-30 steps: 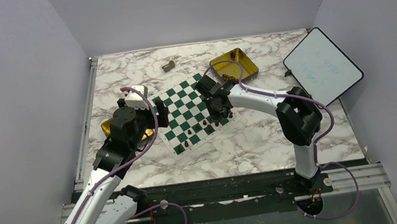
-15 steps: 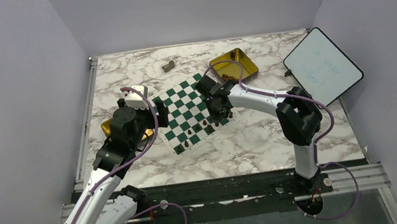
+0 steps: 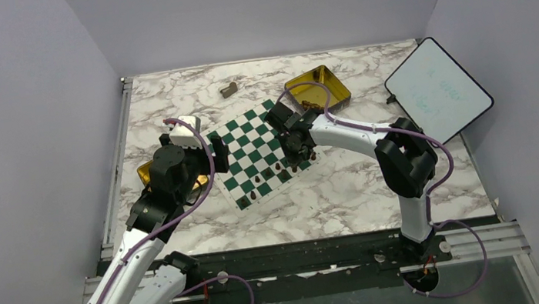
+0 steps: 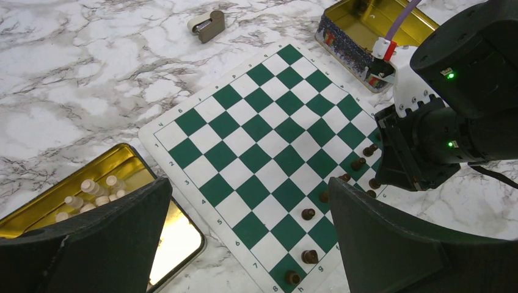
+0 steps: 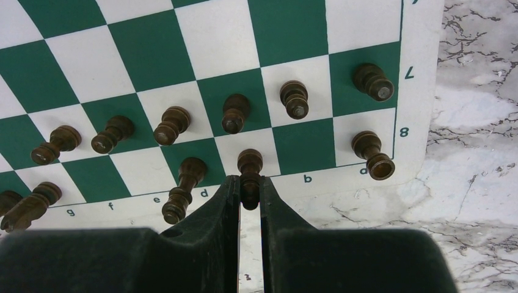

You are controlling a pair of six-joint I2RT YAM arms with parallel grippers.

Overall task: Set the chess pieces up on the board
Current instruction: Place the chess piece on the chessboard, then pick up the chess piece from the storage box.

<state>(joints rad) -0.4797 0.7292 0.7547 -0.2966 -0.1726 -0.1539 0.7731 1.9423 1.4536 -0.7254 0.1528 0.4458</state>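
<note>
The green and white board lies tilted on the marble table; it also shows in the left wrist view and right wrist view. Several dark brown chess pieces stand along its near-right edge rows. My right gripper is shut on one dark brown piece over the board's edge square near column c. In the top view it sits at the board's right edge. My left gripper is open and empty, above the board's left corner.
A gold tin with pale pieces lies left of the board. Another gold tin sits behind the board. A grey-tan block lies at the back. A white black-rimmed panel stands at the right.
My right gripper has stayed still with the piece in it. The left arm has not moved.
</note>
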